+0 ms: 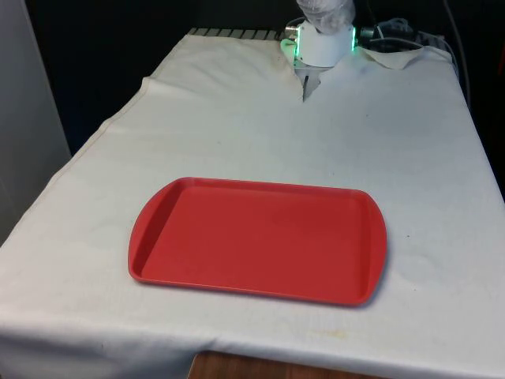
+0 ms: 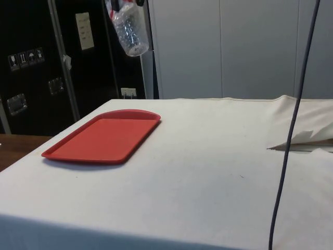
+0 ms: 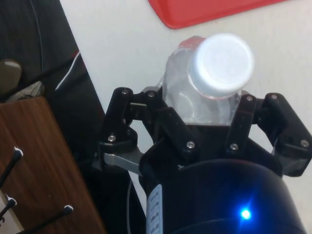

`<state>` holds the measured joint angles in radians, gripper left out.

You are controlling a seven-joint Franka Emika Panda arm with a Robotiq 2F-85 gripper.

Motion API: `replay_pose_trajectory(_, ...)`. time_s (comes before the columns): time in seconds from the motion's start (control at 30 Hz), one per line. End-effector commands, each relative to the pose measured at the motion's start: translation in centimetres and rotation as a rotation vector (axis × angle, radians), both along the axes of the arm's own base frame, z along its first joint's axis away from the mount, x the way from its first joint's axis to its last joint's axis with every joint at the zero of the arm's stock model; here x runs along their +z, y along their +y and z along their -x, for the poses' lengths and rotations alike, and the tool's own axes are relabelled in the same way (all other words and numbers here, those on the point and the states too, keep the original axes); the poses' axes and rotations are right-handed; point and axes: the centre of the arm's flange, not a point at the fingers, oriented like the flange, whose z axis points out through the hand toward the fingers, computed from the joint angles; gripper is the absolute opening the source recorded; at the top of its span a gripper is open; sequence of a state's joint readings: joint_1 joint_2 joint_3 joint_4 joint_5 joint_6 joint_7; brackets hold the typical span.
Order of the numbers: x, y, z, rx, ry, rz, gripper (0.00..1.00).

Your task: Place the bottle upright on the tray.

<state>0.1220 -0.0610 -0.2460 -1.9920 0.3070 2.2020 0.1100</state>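
White cloth covers the table (image 1: 237, 126), dark cabinets behind it on the side cam. Red tray (image 1: 256, 241) sits flat, nothing on it, near the table's front edge in the front view, roughly centred from left to right. Gripper (image 3: 207, 114) is closed on a clear plastic bottle (image 2: 130, 28) w/ white cap (image 3: 222, 61); fingers (image 3: 246, 117) clamp the body just below the neck. Key relation: bottle hangs high in the air, well apart from the tray, so the tray lies down and fwd from the gripper. Side cam shows the bottle's long axis roughly vertical, slight tilt, rounded base end lowest, so orientation looks about right for an upright set-down. Judgement: next move is mostly a translate over the tray middle, then a straight descent; little reorientation needed. Risk: bottle is light and crinkly, tilt at contact could tip it on release. View diffs: wrist cam gives the grip and cap, plus a corner of the tray (image 3: 204, 12) past the bottle, which confirms the tray is ahead, not directly below. Side cam gives height and axis, but not the grip itself. Front cam gives the tray's full outline and the free area, w/ the robot base (image 1: 323, 43) at the far end.
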Motion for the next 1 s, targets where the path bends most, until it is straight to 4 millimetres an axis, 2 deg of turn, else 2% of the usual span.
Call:
replay_pose_trajectory(0.0,0.0,0.2,-0.2,0.000,-0.013,0.008,0.00)
replay_pose_trajectory(0.6,-0.2,1.5,-2.0,0.036,-0.113,0.045,0.00)
replay_pose_trajectory(0.97,-0.9,2.3,-3.1,0.047,-0.171,0.068,0.00)
